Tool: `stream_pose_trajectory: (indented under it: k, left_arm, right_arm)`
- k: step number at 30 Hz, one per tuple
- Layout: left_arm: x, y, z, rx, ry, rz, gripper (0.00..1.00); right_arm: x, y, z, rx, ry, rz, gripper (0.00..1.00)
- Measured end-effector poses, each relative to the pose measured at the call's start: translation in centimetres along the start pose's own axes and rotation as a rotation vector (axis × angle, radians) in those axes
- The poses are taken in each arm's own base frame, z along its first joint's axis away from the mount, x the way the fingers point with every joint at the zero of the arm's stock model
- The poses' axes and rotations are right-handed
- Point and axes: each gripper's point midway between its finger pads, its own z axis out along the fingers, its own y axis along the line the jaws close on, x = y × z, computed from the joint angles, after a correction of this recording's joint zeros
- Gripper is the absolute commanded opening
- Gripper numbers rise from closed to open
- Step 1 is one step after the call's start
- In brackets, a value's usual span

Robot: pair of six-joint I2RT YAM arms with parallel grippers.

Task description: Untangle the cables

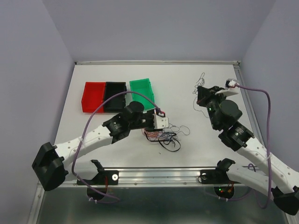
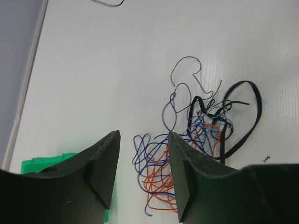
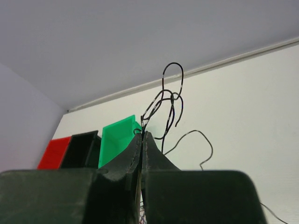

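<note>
The cables (image 1: 162,136) lie clumped on the white table just right of my left gripper (image 1: 158,126). In the left wrist view the clump shows thin red and blue cables (image 2: 156,175), thin black ones (image 2: 198,109) and a wider black loop (image 2: 245,116). My left gripper (image 2: 143,135) stands open over the red and blue part, with nothing held between its fingers (image 2: 105,163). My right gripper (image 1: 200,92) is raised at the back right, shut on a thin black cable (image 3: 169,93). That cable curls up out of the gripper's (image 3: 142,134) tips.
Red (image 1: 93,96), black (image 1: 115,95) and green (image 1: 142,92) bins stand in a row at the back left. The green bin (image 3: 117,140) stands well to the left of the right gripper's tips. A table rail (image 1: 159,62) runs along the back, and a metal strip (image 1: 159,175) along the front.
</note>
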Motion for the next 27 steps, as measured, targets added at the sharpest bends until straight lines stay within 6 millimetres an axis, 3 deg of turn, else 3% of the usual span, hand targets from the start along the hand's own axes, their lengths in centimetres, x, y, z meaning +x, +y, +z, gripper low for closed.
stream_pose_trajectory:
  k: [5, 9, 17, 24, 25, 27]
  left_arm:
    - [-1.4, 1.9, -1.6, -0.133, -0.06, 0.018, 0.62]
    - [-1.7, 3.6, -1.6, -0.228, -0.082, -0.001, 0.62]
    - [0.0, 5.3, 0.2, -0.341, -0.073, -0.079, 0.64]
    - [1.2, 7.7, 1.2, -0.48, -0.064, -0.137, 0.64]
    - [1.4, 8.3, 1.1, -0.511, -0.063, -0.148, 0.63]
    - [2.1, 9.4, 0.9, -0.556, -0.06, -0.175, 0.5]
  right_arm:
    - [2.5, 1.5, 0.5, -0.08, 0.087, -0.026, 0.0]
    - [3.2, 3.4, 0.1, -0.183, 0.126, -0.022, 0.01]
    - [4.1, 7.1, -0.4, -0.378, 0.173, -0.003, 0.01]
    - [7.9, 10.1, -0.1, -0.521, 0.288, 0.033, 0.01]
    - [8.2, 10.3, -0.1, -0.534, 0.299, 0.037, 0.01]
    - [8.6, 10.9, -0.4, -0.563, 0.321, 0.052, 0.0]
